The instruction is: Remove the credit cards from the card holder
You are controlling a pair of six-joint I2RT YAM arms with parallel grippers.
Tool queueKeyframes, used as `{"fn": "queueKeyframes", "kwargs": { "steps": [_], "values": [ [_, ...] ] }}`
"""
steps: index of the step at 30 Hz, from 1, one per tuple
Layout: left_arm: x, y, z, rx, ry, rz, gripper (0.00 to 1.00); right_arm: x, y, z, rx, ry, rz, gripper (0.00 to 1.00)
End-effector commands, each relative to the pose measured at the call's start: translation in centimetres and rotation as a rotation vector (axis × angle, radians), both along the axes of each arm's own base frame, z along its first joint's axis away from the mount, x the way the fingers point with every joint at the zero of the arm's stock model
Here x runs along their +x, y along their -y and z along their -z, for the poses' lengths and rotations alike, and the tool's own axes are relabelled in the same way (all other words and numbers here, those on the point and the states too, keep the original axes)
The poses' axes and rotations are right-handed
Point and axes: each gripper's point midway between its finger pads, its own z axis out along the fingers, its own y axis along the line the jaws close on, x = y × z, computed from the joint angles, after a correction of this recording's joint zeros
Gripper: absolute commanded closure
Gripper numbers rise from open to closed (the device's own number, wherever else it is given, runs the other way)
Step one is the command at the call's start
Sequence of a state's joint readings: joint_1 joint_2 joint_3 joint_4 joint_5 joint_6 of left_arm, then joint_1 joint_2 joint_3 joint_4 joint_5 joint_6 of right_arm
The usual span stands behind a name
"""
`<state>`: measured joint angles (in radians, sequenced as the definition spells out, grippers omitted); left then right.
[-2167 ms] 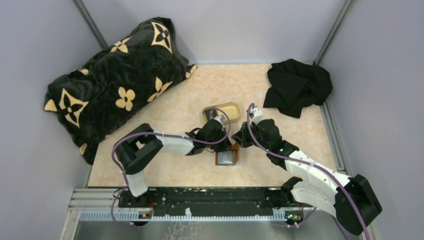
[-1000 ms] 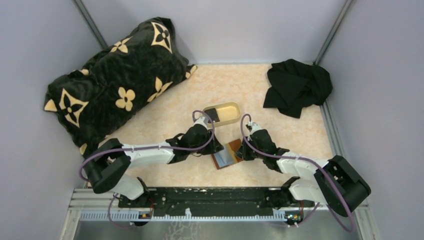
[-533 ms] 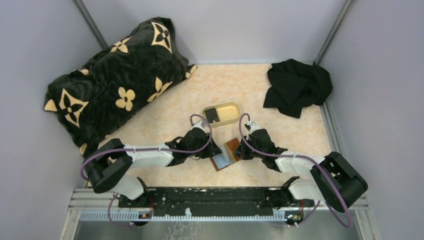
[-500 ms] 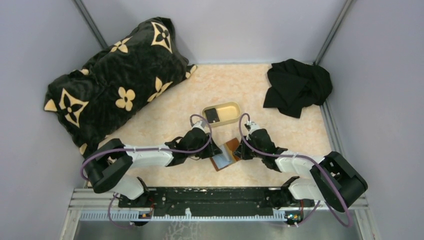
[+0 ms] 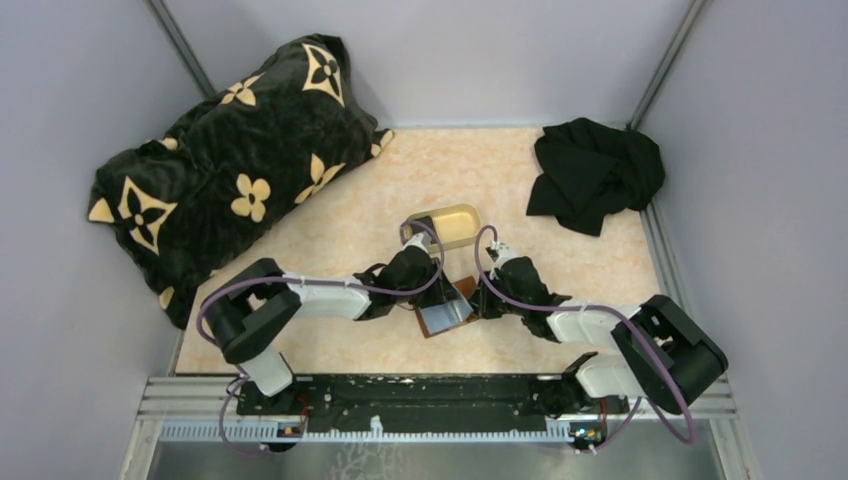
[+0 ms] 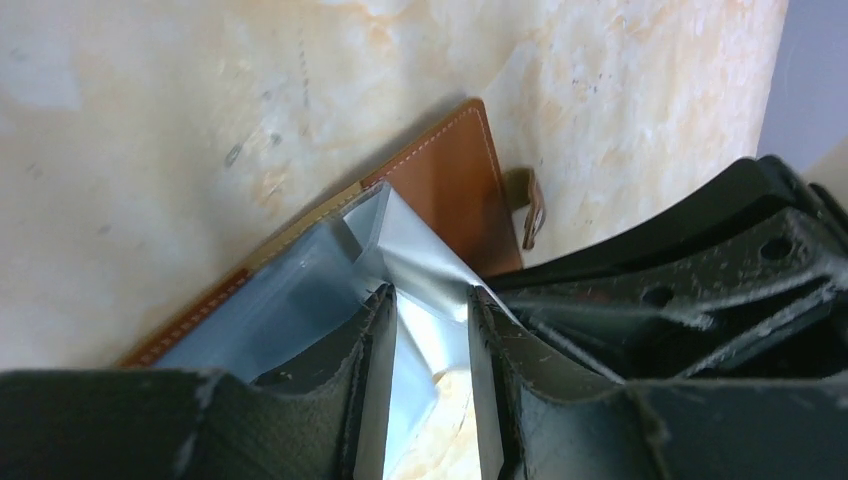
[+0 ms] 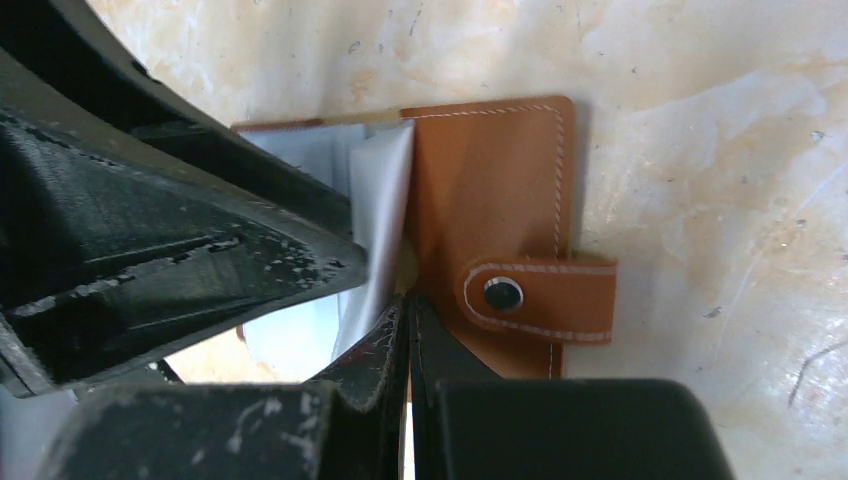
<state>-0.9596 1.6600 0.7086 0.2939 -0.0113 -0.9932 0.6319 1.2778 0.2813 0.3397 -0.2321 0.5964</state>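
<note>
The card holder point(image 5: 445, 312) is held open on the desk point(image 5: 560, 220), its brown panel pressed down by the right pincer point(image 7: 408, 310), presumably so that its pale lining can be entered by the parted left pincer point(image 6: 430, 320)

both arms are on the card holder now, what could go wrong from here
The right pincer is shut and just pressing on the card holder from above; a pull could slip it free.
The left pincer straddles the pale inner sleeve with no card edge showing, so it may grab sleeve, not card, and lift the whole holder.
Both pincers crowd together and might collide.
</note>
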Motion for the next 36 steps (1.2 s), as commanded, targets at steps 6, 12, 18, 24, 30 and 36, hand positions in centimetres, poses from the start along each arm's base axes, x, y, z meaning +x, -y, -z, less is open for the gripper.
{"fn": "queueKeyframes", "kwargs": {
  "steps": [6, 12, 18, 24, 30, 36],
  "values": [
    [0.8, 2.8, -0.1, -0.014, 0.026, 0.072, 0.61, -1.0, 0.1, 1.0, 0.010, -0.038, -0.009, 1.00],
    [0.9, 2.7, 2.0, 0.031, 0.006, 0.068, 0.61, 0.1, 0.9, -1.8, -0.016, 0.041, 0.027, 1.00],
    [0.9, 2.7, 3.2, 0.048, -0.011, 0.073, 0.61, 0.8, 1.9, -7.9, 0.033, 0.202, 0.076, 1.00],
    [1.0, 3.2, 3.2, 0.036, -0.015, 0.079, 0.61, 0.2, 1.3, -7.7, 0.050, 0.174, 0.040, 1.00],
    [1.1, 3.0, 2.1, 0.027, 0.000, 0.068, 0.60, -0.7, 1.7, -4.6, 0.041, 0.110, 0.051, 1.00],
    [1.3, 3.1, 0.5, 0.007, 0.026, 0.068, 0.58, -1.4, 2.5, -1.7, 0.008, 0.059, 0.072, 1.00]
  ]
}}
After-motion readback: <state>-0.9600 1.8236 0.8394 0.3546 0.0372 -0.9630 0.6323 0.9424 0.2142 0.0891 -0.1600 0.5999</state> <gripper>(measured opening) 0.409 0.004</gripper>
